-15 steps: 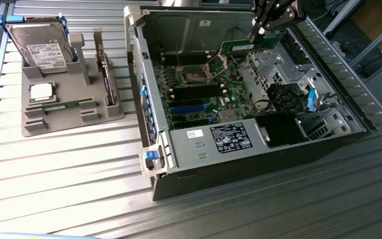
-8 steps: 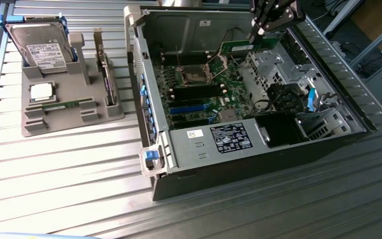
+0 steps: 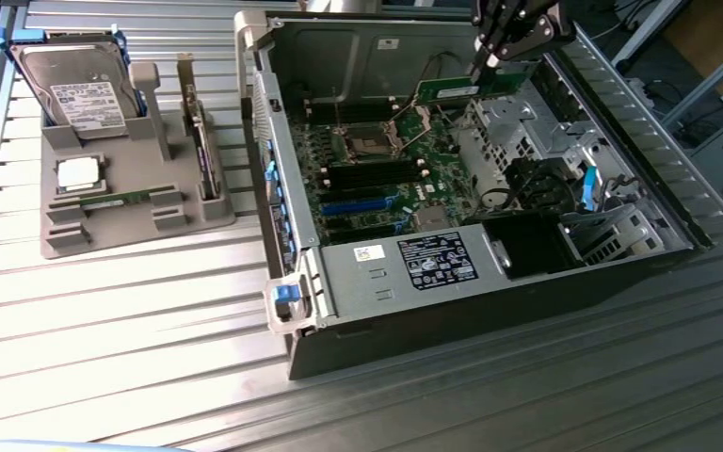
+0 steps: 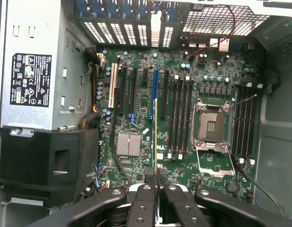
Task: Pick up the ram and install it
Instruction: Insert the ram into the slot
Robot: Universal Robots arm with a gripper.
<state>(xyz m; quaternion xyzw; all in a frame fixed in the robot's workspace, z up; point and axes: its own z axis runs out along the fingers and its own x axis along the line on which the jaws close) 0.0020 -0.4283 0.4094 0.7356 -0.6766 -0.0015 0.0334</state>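
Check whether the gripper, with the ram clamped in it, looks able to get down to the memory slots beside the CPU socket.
Probably yes. The gripper holds the ram above the open case, whose side panel is off. In the wrist view, the memory slots lie bare, with no cable crossing them.

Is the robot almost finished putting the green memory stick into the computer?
About halfway. Done: the ram is picked up, pinched in the gripper and hanging above the open computer case. In hand: the wrist view shows the stick edge-on over the motherboard. Left: it is not in a slot yet; the long black memory slots beside the processor socket look unfilled.
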